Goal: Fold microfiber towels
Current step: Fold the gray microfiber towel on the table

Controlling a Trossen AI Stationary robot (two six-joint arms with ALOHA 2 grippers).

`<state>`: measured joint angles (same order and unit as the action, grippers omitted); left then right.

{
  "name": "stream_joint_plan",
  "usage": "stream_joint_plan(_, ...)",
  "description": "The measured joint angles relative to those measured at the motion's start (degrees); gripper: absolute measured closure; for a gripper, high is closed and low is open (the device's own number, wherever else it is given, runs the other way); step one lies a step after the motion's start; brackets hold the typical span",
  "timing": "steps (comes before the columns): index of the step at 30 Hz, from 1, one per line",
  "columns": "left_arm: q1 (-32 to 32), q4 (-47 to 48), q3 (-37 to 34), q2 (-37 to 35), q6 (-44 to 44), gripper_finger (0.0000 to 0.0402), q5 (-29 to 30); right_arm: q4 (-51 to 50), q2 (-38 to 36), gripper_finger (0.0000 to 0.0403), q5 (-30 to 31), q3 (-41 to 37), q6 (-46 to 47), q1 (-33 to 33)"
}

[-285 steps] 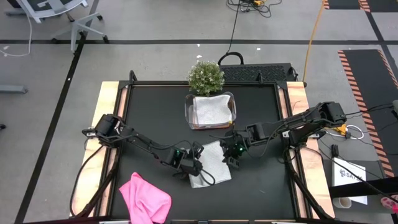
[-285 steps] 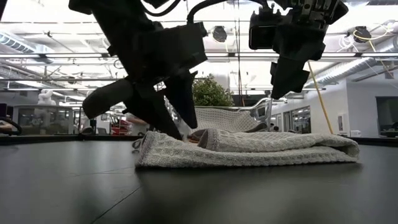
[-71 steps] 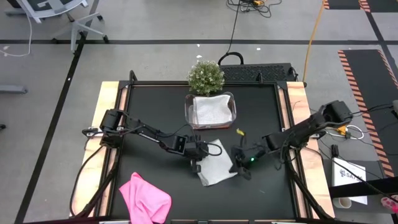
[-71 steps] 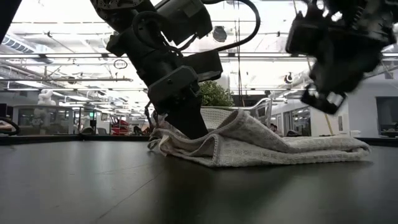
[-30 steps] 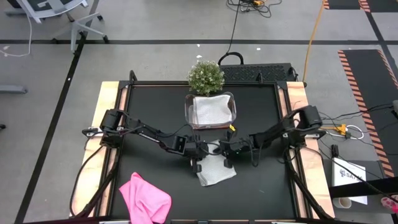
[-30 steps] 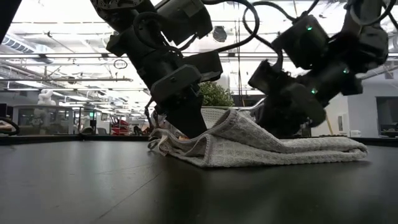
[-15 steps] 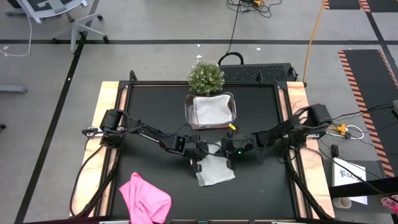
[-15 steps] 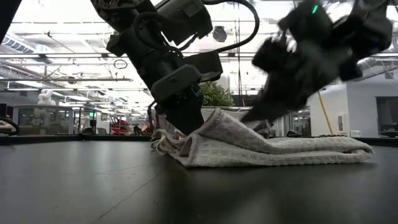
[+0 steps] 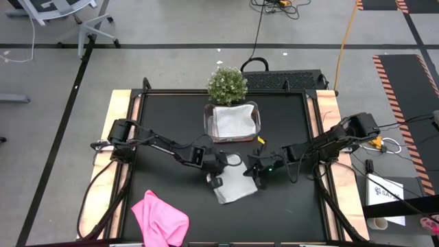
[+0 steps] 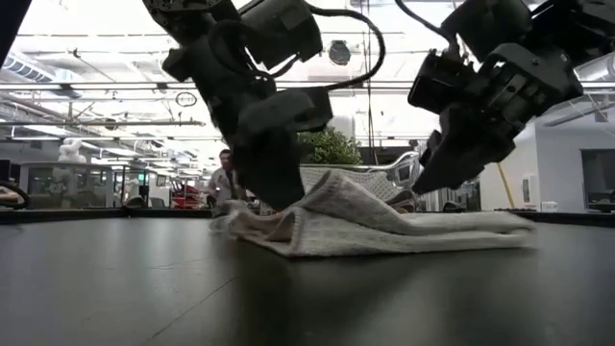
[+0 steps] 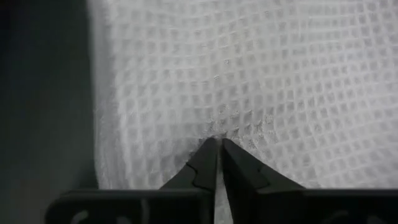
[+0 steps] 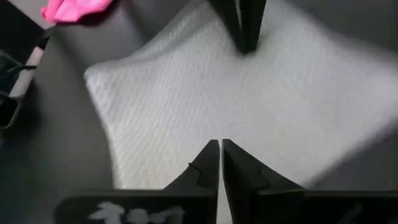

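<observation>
A light grey towel (image 9: pixel 236 184) lies folded on the black table near its middle, with a raised hump (image 10: pixel 332 183) toward its left end. My left gripper (image 9: pixel 217 180) stands on that left end, pointing down and shut on the cloth (image 11: pixel 280 74). My right gripper (image 9: pixel 254 171) is shut and empty, and hangs just above the towel's right part (image 12: pixel 186 93); in the low view its tips (image 10: pixel 418 185) sit a little over the cloth. A second grey towel (image 9: pixel 232 120) lies in the clear tub. A pink towel (image 9: pixel 161 218) lies bunched at the near left. My left gripper pinches a small pucker of the towel's top layer (image 11: pixel 214 129) between its fingertips, close to the towel's left edge. The fingers come from above, pointing down. The towel stays on the table, slack, and humps up beside the fingers.
The clear tub (image 9: pixel 258 123) stands at the far middle, with a small potted plant (image 9: pixel 227 84) behind it. Wooden strips line the table's left and right sides. Bare black table lies on the near right and far left.
My right gripper has come down toward the towel's right part. My left gripper has hardly moved across the table, and the towel lies about where it did before.
</observation>
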<state>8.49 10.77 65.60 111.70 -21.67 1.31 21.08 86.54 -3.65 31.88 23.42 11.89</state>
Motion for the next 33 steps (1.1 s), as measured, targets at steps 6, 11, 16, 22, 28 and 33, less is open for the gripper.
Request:
stream_joint_plan(6,-1.78,5.51,2.12,-7.92,-12.66,0.0359,-1.74,-5.01,-2.30,0.0355,-2.59,0.19,1.98,-0.58)
stream_joint_plan(11,-1.19,8.61,2.00,-14.84,-17.74,0.0355,-0.36,-12.89,-5.22,0.0312,-2.52,0.02,1.71,-1.27)
stream_joint_plan(16,1.18,11.41,2.15,-17.54,-22.71,0.0355,2.10,-15.32,-5.42,0.0262,-2.41,0.02,2.29,-1.95)
stream_joint_plan(22,6.42,14.03,1.96,-15.84,-28.66,0.0355,8.39,-14.27,-5.14,0.0218,-2.84,0.04,2.23,-2.11)
stream_joint_plan(28,7.15,11.61,1.95,-13.69,-8.73,0.0355,16.29,-7.54,-5.34,0.0222,-10.07,0.09,8.34,-1.72)
stream_joint_plan(33,4.10,6.60,2.13,-9.99,3.36,0.0355,10.57,-3.39,-5.33,0.0247,-11.37,0.11,12.93,0.69)
